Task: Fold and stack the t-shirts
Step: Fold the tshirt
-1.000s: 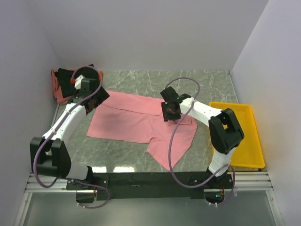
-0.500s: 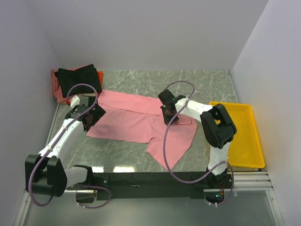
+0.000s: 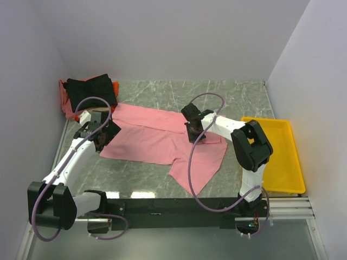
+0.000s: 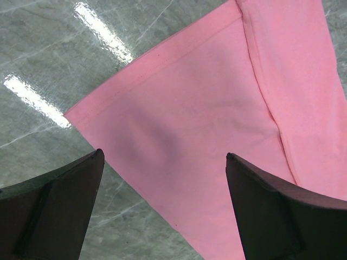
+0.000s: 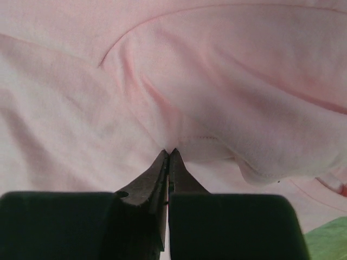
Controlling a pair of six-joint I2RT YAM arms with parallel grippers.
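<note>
The large salmon-pink t-shirt (image 3: 157,142) lies spread on the table. My left gripper (image 3: 101,135) hovers open over its left corner. In the left wrist view the shirt (image 4: 217,103) fills the space between my spread fingers (image 4: 54,208), and the gripper (image 4: 164,154) is empty. My right gripper (image 3: 194,132) is shut on a puckered fold of the shirt (image 5: 217,81) near its right middle, jaws (image 5: 169,153) pressed together on the cloth. Folded shirts are stacked at the back left: black (image 3: 92,86) on top, orange-red (image 3: 114,86) and pink (image 3: 66,100) beneath. No cream shirt shows.
A yellow plastic bin (image 3: 276,157) sits at the table's right edge, beside the right arm's base. White walls close the left, back and right. Bare green marble table (image 3: 217,95) shows behind the shirt and in front of it.
My left arm has swung from the folded stack down to the shirt's left corner. My right gripper has barely shifted sideways on the shirt. Little has moved in the last half second.
</note>
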